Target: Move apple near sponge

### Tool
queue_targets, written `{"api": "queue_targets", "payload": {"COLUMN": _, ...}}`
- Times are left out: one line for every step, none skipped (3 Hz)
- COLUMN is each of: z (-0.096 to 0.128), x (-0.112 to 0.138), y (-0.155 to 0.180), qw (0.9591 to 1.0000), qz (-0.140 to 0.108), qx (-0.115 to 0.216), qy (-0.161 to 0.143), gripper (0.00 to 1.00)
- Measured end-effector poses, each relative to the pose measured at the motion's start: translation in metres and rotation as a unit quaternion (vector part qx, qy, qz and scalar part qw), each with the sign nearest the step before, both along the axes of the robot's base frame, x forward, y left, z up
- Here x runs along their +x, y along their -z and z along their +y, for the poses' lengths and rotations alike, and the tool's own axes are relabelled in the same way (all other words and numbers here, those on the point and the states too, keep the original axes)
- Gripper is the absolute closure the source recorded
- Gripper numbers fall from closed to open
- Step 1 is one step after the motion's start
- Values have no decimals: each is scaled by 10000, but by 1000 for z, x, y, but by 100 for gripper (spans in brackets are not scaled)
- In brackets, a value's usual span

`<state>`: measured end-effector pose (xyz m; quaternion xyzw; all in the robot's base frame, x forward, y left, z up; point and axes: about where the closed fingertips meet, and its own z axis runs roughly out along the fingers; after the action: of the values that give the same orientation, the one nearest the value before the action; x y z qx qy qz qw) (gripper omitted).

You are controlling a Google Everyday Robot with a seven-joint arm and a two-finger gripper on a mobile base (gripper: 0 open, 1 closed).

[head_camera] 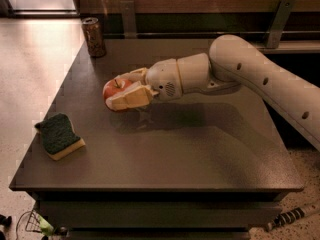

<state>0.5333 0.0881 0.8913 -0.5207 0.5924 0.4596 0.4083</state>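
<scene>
The red-orange apple [113,87] with a short dark stem is held between the cream fingers of my gripper [119,90], a little above the dark table [200,149], left of its middle. The gripper is shut on the apple. The sponge [58,135], dark green on top with a yellow base, lies flat near the table's front left corner, to the lower left of the apple and apart from it. My white arm [260,79] reaches in from the right.
A brown drink can [93,37] stands upright at the table's back left corner. A wall rail with metal brackets [278,15] runs behind the table. Light floor lies to the left, and small items lie on the floor below the front edge.
</scene>
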Motion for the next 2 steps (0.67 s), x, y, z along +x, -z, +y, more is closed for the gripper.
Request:
{"api": "queue_targets", "payload": {"z": 21, "x": -28, "y": 19, "qw": 9972, "qz": 147, "qx": 260, "qy": -689, "gripper": 100}}
{"api": "queue_targets", "payload": {"z": 36, "x": -47, "y": 35, "qw": 9934, "qz": 201, "qx": 374, "qy": -1067, "gripper": 100}}
